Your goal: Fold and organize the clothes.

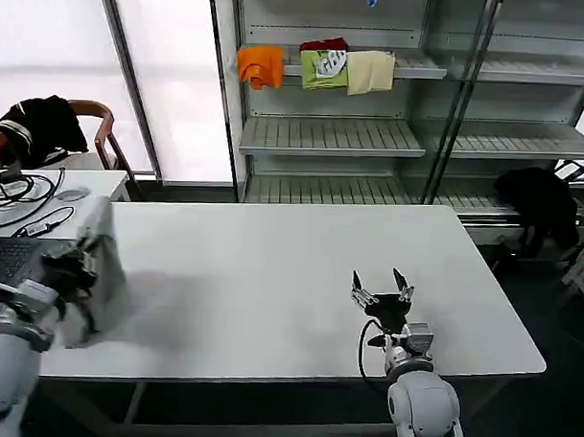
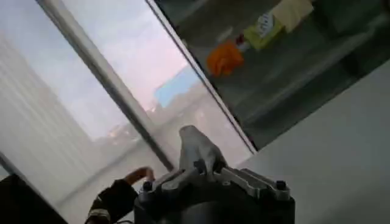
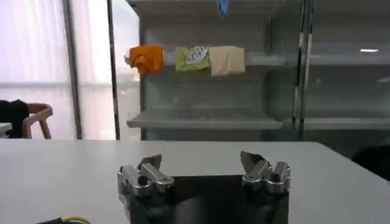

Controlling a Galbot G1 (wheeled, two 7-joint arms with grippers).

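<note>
A light grey shirt (image 1: 106,274) hangs crumpled over the white table's (image 1: 271,275) left end, lifted off the surface. My left gripper (image 1: 79,264) is shut on its upper part. In the left wrist view a bunch of that grey shirt (image 2: 196,145) sticks up from between the left gripper's (image 2: 204,168) closed jaws. My right gripper (image 1: 381,284) rests low over the table near the front edge, right of centre, open and holding nothing. In the right wrist view the right gripper (image 3: 200,163) has its fingers spread wide over bare tabletop.
Behind the table a shelf unit (image 1: 333,134) carries orange (image 1: 260,66), green (image 1: 324,68) and cream (image 1: 371,72) folded garments. A side desk with cables (image 1: 24,190) and a laptop stands at the left. Black garments lie on a chair (image 1: 41,123) and at the far right (image 1: 540,203).
</note>
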